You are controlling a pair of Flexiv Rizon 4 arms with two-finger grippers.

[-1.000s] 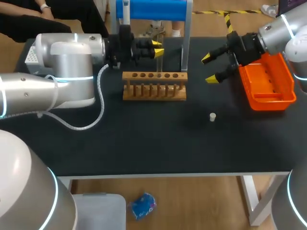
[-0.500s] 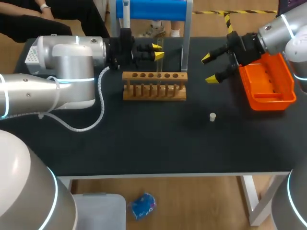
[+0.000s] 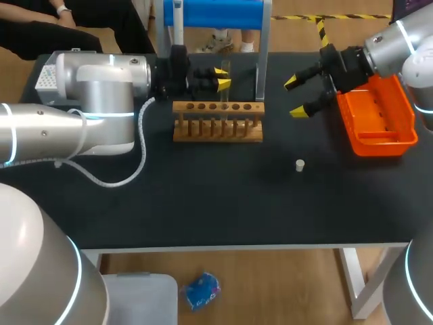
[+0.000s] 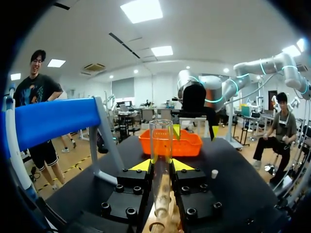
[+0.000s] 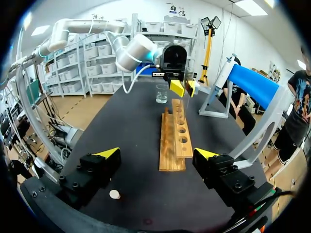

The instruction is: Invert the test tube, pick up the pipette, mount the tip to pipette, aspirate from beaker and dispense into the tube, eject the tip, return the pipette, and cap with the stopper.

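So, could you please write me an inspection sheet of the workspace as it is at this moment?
Surface: black table, no spill visible.
Job's things: test tube upright with its mouth up, held above the wooden rack; beaker to the left of the rack; stopper loose on the table; blue-topped stand at the far edge; orange bin on the right side.
Clutter: nothing seen.
Grippers: left gripper shut on the test tube; right gripper open and holding nothing, beside the orange bin.
Cables: white cable looping from the left arm onto the table.
Surroundings: nothing seen touching the table or the arms.
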